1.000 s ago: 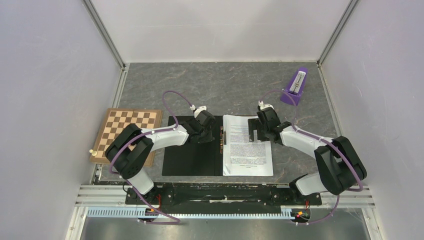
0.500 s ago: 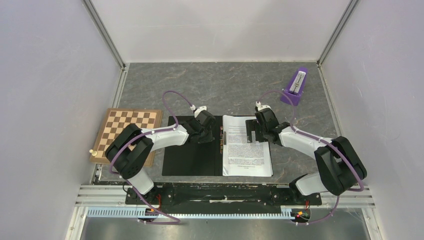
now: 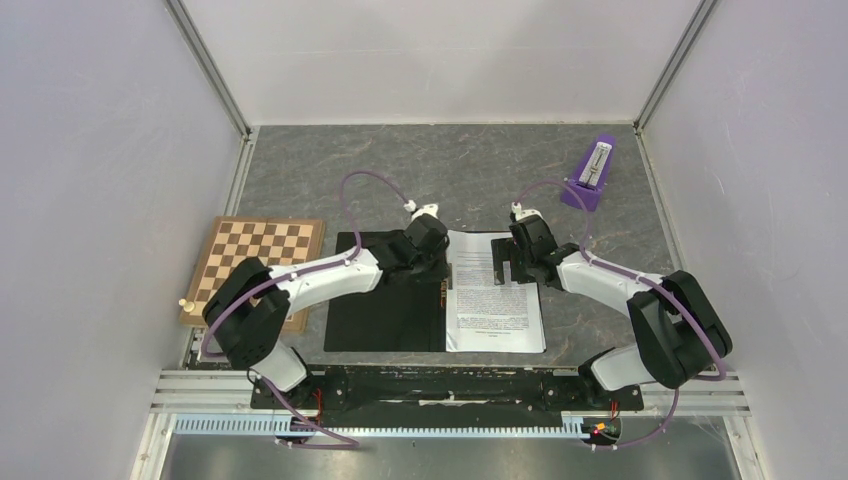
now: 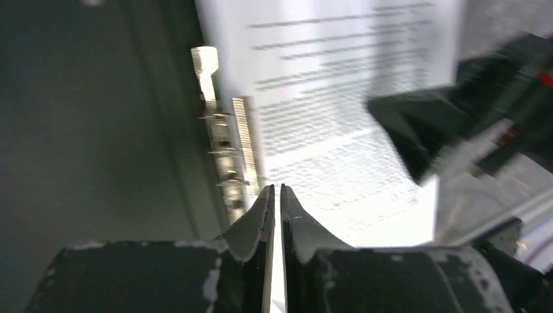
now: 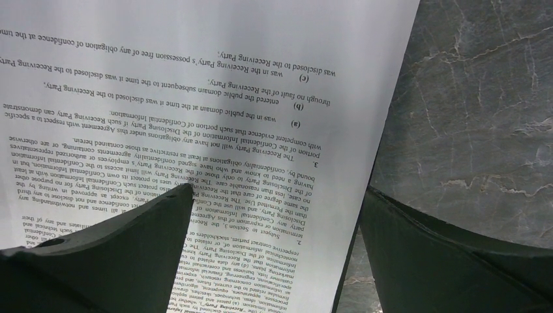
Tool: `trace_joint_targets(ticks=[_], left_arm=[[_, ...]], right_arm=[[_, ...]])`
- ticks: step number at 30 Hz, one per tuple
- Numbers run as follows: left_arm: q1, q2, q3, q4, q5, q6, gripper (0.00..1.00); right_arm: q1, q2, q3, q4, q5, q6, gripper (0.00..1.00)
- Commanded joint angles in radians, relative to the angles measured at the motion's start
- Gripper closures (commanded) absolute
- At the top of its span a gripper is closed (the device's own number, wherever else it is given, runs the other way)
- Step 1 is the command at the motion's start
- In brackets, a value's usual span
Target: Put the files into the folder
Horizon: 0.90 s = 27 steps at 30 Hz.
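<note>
The folder (image 3: pixel 385 300) lies open on the table, black inside up, with its metal spine clip (image 3: pixel 441 285) down the middle. The files (image 3: pixel 495 310), white printed sheets, lie on its right half. My left gripper (image 3: pixel 437 255) is shut and empty, low over the spine; in the left wrist view its tips (image 4: pixel 274 189) sit between the clip (image 4: pixel 225 150) and the files (image 4: pixel 339 98). My right gripper (image 3: pixel 508 262) is open over the far part of the files. In the right wrist view (image 5: pixel 275 190) one finger is over the files (image 5: pixel 215 98), the other over bare table.
A chessboard (image 3: pixel 255 265) lies left of the folder, with a small white pawn (image 3: pixel 183 302) at its near left corner. A purple stand with a white piece (image 3: pixel 592 172) is at the back right. Grey marble tabletop (image 3: pixel 450 170) with walls on three sides.
My left gripper has swung right, from the folder's left half to the spine and the files' left edge. The right gripper and the files shifted slightly left.
</note>
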Motion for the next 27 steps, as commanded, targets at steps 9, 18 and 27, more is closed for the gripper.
trace_joint_targets(ticks=[9,18,27], left_arm=[[-0.155,0.137,0.062,0.079,0.045,-0.046,0.92],[-0.168,0.203,0.024,0.099,-0.034,-0.069,0.94],[-0.167,0.221,0.019,0.099,-0.043,-0.077,0.94]], right_arm=[[0.005,0.014,0.036,0.021,0.001,0.015,0.02],[0.005,0.013,0.037,0.023,0.005,0.010,0.02],[-0.022,0.000,0.057,0.015,0.009,-0.010,0.02]])
